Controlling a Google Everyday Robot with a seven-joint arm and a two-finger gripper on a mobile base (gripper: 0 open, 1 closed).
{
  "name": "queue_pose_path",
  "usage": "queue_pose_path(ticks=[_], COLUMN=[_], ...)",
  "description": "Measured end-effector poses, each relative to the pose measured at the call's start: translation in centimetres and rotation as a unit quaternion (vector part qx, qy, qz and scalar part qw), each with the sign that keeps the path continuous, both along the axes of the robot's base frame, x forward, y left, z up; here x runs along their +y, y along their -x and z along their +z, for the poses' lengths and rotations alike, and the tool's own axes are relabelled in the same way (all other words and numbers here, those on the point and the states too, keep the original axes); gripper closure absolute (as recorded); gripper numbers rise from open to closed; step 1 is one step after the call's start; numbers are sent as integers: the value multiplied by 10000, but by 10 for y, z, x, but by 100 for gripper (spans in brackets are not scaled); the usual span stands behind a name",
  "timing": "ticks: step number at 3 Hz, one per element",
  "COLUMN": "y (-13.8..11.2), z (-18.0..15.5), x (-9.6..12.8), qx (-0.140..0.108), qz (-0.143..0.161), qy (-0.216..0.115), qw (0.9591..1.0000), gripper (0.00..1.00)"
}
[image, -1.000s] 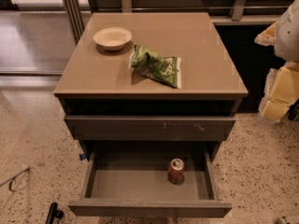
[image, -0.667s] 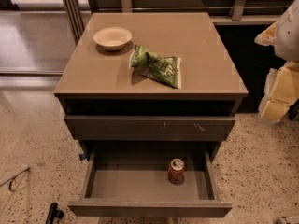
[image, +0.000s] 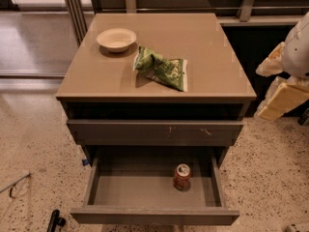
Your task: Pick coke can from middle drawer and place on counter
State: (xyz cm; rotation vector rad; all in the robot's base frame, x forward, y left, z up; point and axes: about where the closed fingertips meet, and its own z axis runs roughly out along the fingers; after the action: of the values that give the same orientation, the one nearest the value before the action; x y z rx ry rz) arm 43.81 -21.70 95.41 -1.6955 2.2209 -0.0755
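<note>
The coke can [image: 182,176], red with a silver top, stands upright on the grey floor of the open middle drawer [image: 130,187], right of its centre. The drawer is pulled out toward me, below a shut drawer front with pale scratch marks [image: 154,131]. The tan counter [image: 212,57] tops the cabinet. My gripper [image: 279,99], cream-coloured under a white arm part, hangs at the right edge of the camera view, beside the cabinet at counter height and well away from the can.
A cream bowl [image: 116,38] sits at the counter's back left and a green chip bag [image: 161,68] lies near its middle. Speckled terrazzo floor [image: 34,139] surrounds the cabinet. A black object [image: 55,221] lies on the floor at the lower left.
</note>
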Motion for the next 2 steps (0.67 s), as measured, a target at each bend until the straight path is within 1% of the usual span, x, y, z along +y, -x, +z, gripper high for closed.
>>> queue_pose_path(ticks=[1, 2], y=[4, 13], z=[-55, -131], x=[2, -2], qx=[62, 406], qz=[-2, -226], qy=[-391, -991], qw=[9992, 9940], gripper=[59, 82])
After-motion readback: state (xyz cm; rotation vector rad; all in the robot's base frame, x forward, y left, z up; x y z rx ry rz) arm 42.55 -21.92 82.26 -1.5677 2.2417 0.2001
